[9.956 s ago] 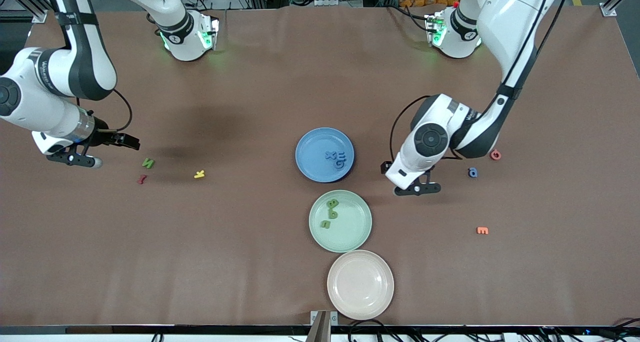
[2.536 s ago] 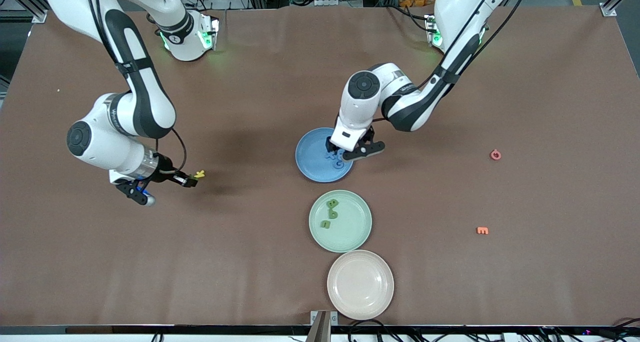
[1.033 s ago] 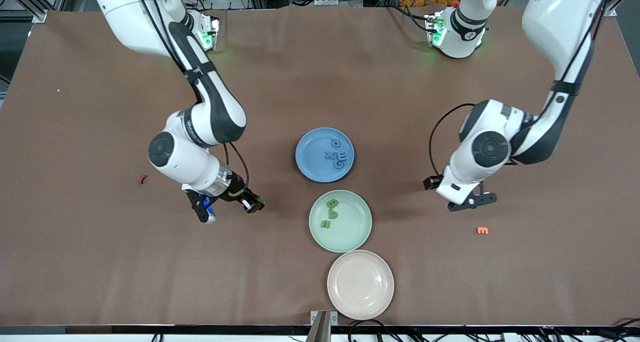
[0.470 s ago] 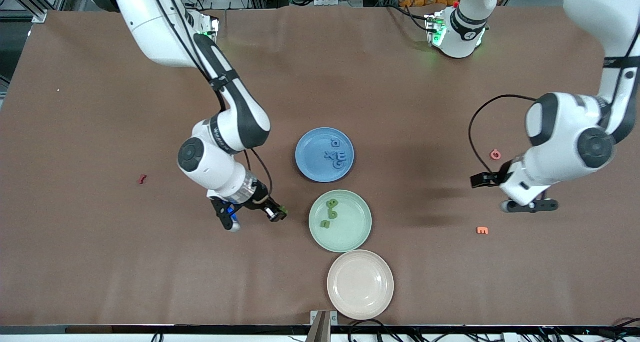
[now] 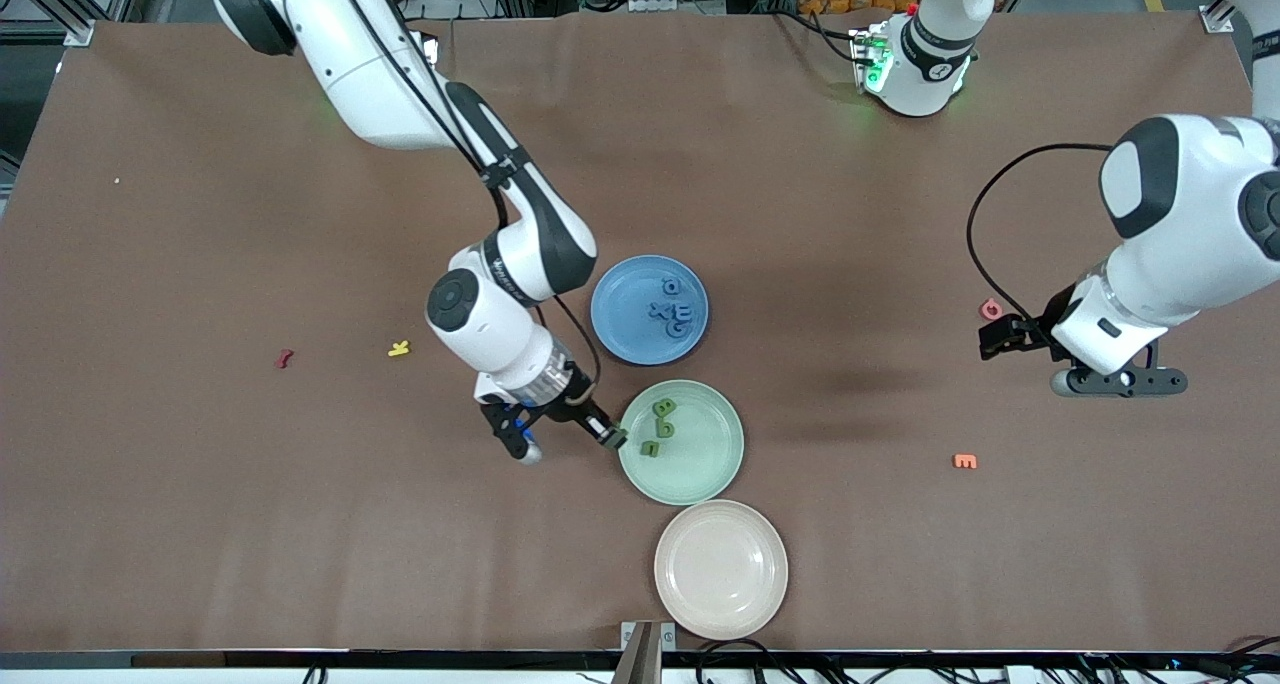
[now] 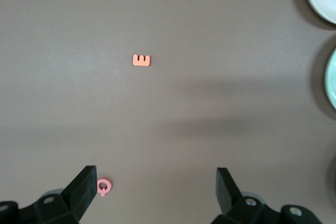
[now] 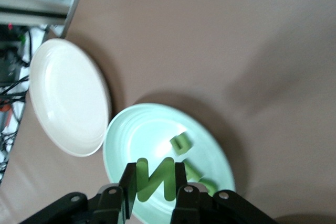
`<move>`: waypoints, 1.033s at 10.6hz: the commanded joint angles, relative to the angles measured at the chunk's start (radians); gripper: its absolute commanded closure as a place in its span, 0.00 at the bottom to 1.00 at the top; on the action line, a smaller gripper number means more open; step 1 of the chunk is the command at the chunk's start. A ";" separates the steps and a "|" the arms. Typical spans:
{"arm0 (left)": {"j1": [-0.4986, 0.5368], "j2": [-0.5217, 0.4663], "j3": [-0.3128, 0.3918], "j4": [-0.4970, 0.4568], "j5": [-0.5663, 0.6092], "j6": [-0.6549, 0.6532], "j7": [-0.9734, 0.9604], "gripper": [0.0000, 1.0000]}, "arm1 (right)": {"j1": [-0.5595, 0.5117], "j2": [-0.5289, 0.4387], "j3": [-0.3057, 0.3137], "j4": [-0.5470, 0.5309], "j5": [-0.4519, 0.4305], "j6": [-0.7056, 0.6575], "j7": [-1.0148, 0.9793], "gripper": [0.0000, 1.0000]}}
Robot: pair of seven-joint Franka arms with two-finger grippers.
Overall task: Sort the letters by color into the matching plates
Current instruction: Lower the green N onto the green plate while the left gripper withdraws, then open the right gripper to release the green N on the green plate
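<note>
Carrying a green letter [image 7: 155, 179] pinched between its fingers, our right gripper [image 5: 610, 438] hung at the edge of the green plate [image 5: 700, 469], on the side toward the right arm's end of the table. From the right wrist view the letter looked like an N, held upright with its side edges against the pads, and the plate's open floor lay directly ahead of the fingertips, so we judged that a short push inward over the rim would be all the drop needed. Three green letters [image 5: 660, 424] already lay in that plate, clustered on the part nearest the gripper, and we thought the new one could land on top of them. The blue plate [image 5: 625, 309], farther from the front camera, held four blue letters [image 5: 672, 314]. Our left gripper [image 5: 1118, 379] waited with its fingers spread wide and nothing between them, above bare table near a pink ring-shaped letter [image 6: 104, 187] and an orange letter [image 6: 142, 60]. We could barely see the held letter from the front, since the gripper hid most of it. A beige plate [image 5: 720, 604], a yellow letter [image 5: 399, 348] and a red letter [image 5: 284, 358] lay untouched.
</note>
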 commanded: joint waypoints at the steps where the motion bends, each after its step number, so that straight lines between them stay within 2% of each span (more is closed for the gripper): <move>1: -0.085 -0.111 0.100 -0.024 -0.033 -0.056 0.008 0.00 | 0.058 0.139 -0.009 0.210 -0.006 0.019 0.095 1.00; 3: -0.089 -0.149 0.107 -0.015 -0.021 -0.060 0.013 0.00 | 0.087 0.189 -0.003 0.217 -0.004 0.140 0.091 1.00; 5: -0.090 -0.193 0.122 -0.004 -0.016 -0.108 0.014 0.00 | 0.104 0.205 -0.002 0.221 -0.004 0.174 0.094 1.00; 6: -0.089 -0.210 0.122 0.013 -0.013 -0.135 0.016 0.00 | 0.109 0.205 0.000 0.221 -0.004 0.174 0.095 0.92; 7: -0.086 -0.217 0.122 0.039 -0.013 -0.186 0.016 0.00 | 0.110 0.204 0.000 0.220 -0.004 0.173 0.097 0.50; 8: -0.083 -0.217 0.122 0.078 -0.011 -0.247 0.019 0.00 | 0.110 0.191 0.000 0.211 -0.006 0.170 0.097 0.00; 11: -0.070 -0.214 0.122 0.174 -0.011 -0.411 0.127 0.00 | 0.091 0.123 0.003 0.172 -0.001 0.150 0.094 0.00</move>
